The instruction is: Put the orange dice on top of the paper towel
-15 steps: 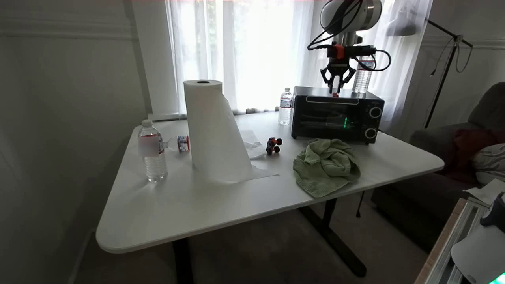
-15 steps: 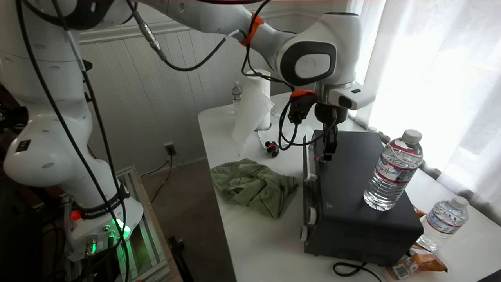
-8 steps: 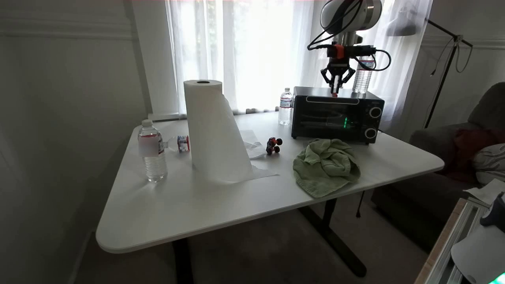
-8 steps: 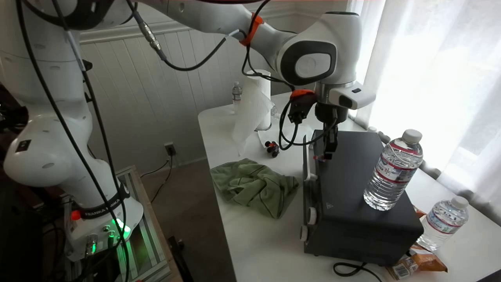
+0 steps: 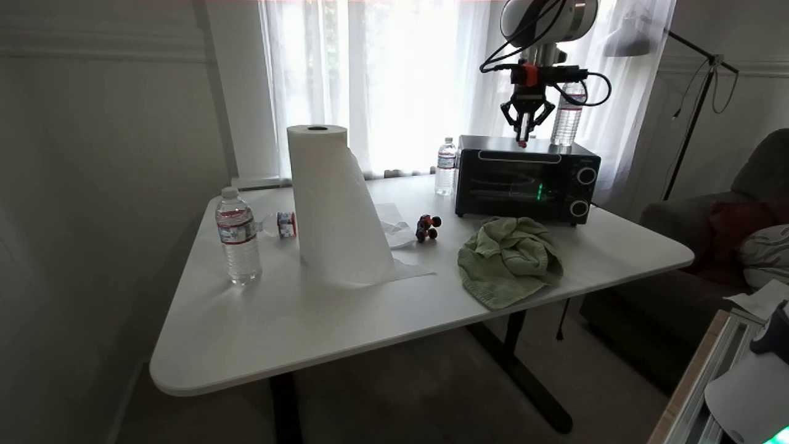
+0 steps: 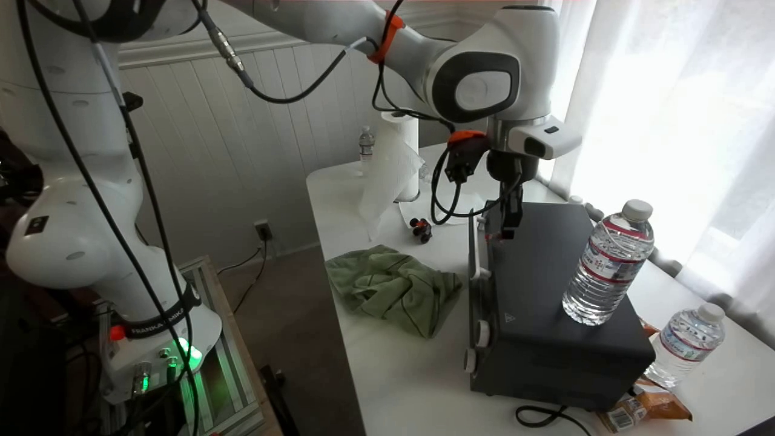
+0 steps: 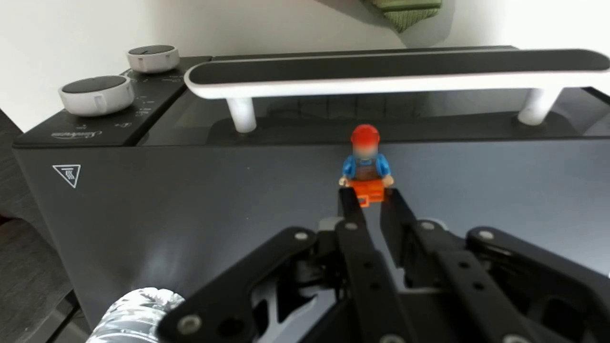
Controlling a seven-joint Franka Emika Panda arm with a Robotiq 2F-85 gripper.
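Note:
No orange dice shows in any view. A small toy figure with a red cap, blue arms and orange legs (image 7: 366,174) is between my fingertips. My gripper (image 7: 367,194) is shut on its orange legs in the wrist view. In both exterior views the gripper (image 5: 523,137) (image 6: 507,234) hangs over the front edge of the black toaster oven, and the figure (image 5: 523,144) looks slightly above the oven top. The white paper towel roll (image 5: 333,209) stands upright on the table, with its loose sheet trailing down; it also shows in an exterior view (image 6: 390,163).
The toaster oven (image 5: 524,179) has a protruding handle (image 7: 395,71). A water bottle (image 6: 608,263) stands on it. Other bottles (image 5: 239,237) (image 5: 445,166) stand on the table. A green cloth (image 5: 510,262), a toy car (image 5: 427,228) and a flat white sheet (image 5: 394,225) lie there too.
The fingers have closed on the toy figure. The arm has then risen a little, and the figure has come up with it from the oven top.

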